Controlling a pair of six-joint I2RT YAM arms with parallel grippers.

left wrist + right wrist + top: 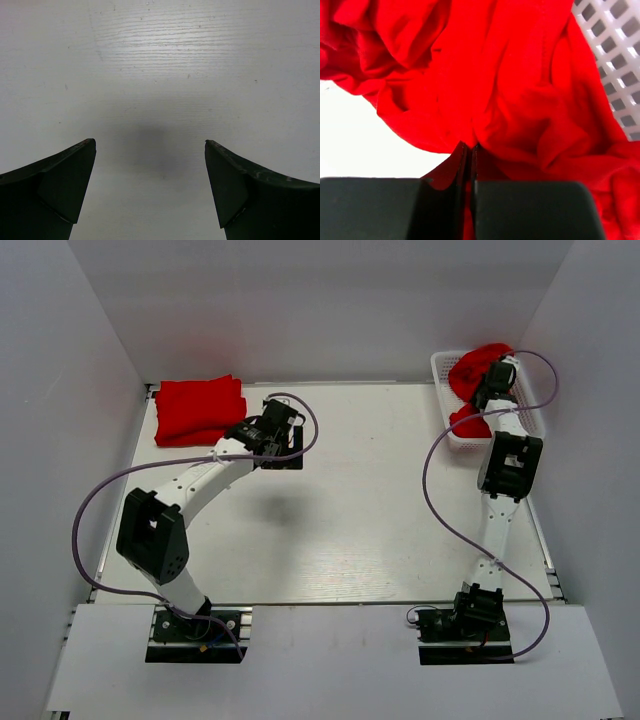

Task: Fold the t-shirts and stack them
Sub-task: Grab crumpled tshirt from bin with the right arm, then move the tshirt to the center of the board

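Observation:
A folded red t-shirt (198,409) lies at the table's far left corner. A crumpled red t-shirt lies in a white basket (441,400) at the far right. My right gripper (491,388) is over the basket and shut on a fold of a red t-shirt (520,100); in the right wrist view the fingers (455,165) pinch red cloth between them. My left gripper (282,452) hovers over bare table just right of the folded shirt. It is open and empty, and its fingers (65,185) stand wide apart in the left wrist view.
White walls enclose the table on the left, back and right. The basket's lattice wall (615,55) shows at the right of the right wrist view. Purple cables loop from both arms.

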